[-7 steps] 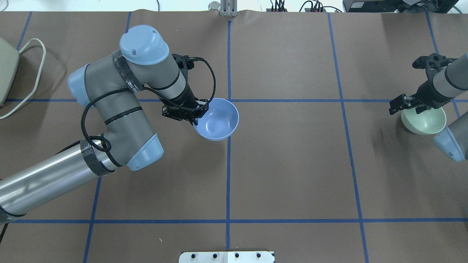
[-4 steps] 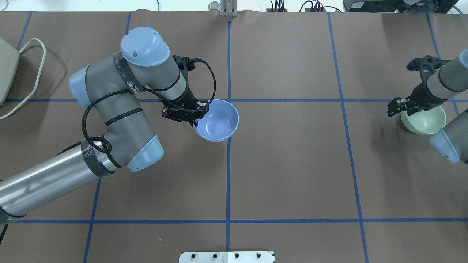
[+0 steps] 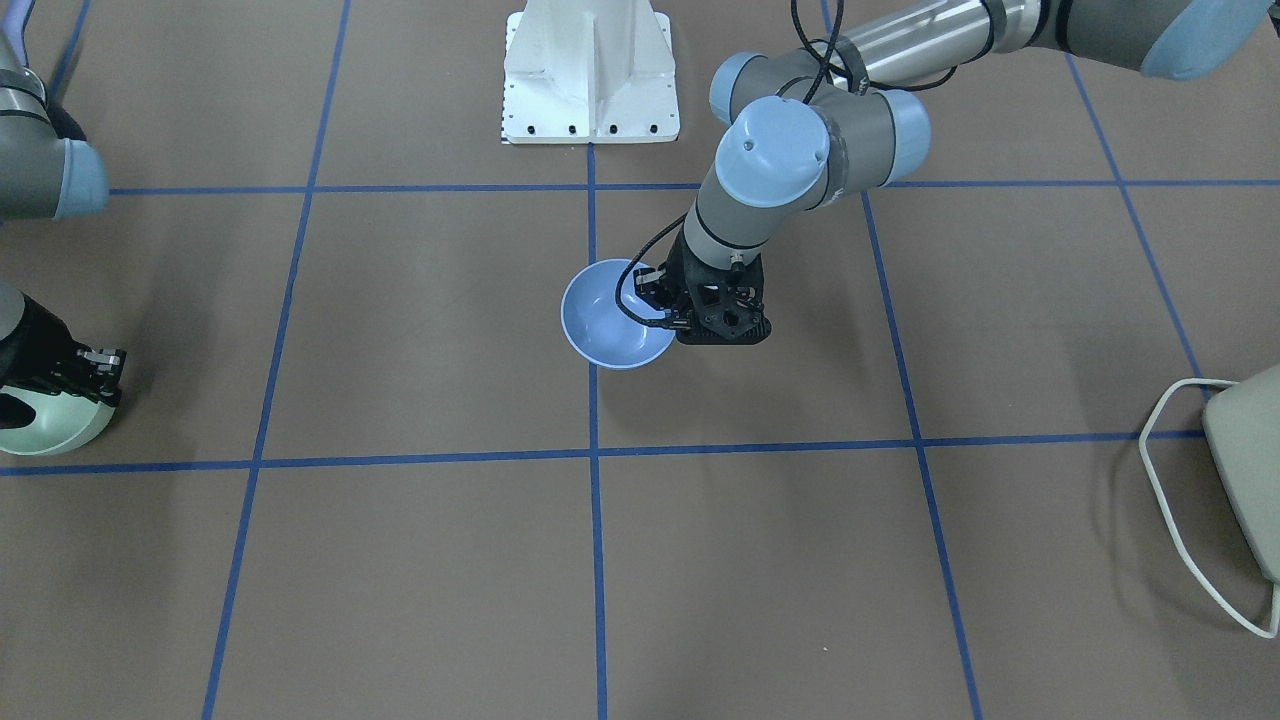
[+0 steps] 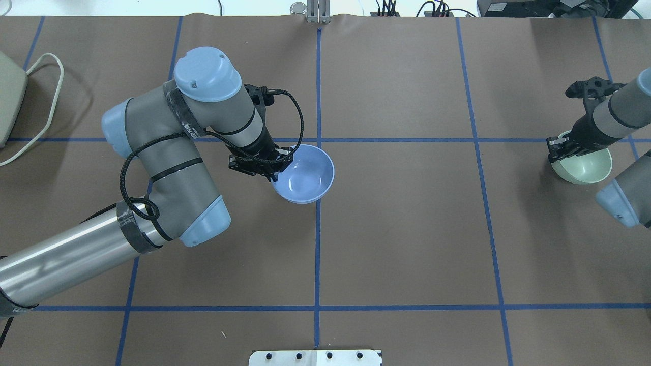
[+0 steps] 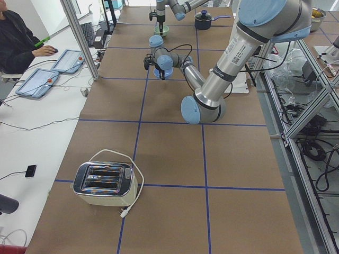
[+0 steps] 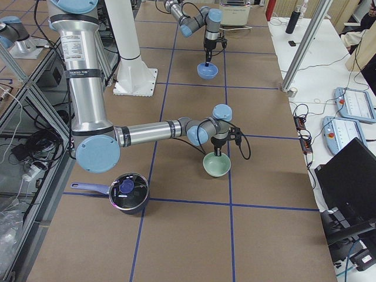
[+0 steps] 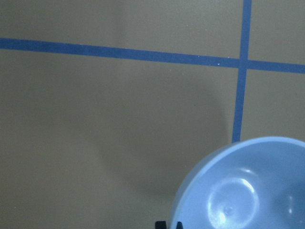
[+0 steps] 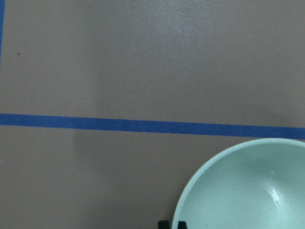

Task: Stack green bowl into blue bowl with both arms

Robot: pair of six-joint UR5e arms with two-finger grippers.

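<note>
While the left gripper (image 4: pixel 277 172) grasps the blue bowl (image 4: pixel 307 175) by its rim near the bench (image 4: pixel 407 229) centre, the right gripper (image 4: pixel 557 147) appears clamped on the green bowl (image 4: pixel 585 165) far right. Next, I judge, it must be lifted across.

Brown table (image 4: pixel 407 229), blue tape grid (image 4: pixel 318 254), white side desk (image 5: pixel 32 148), perhaps tablets (image 5: pixel 66 61)

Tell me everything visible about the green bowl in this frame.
The green bowl is small, round, pale mint, plain and smooth like matte plastic, empty. It stands upright, mouth up, near the table's right end. The right hand pinches its rim on the side toward the table's middle, one finger inside, one outside. Whether it rests on the table is unclear.
</note>
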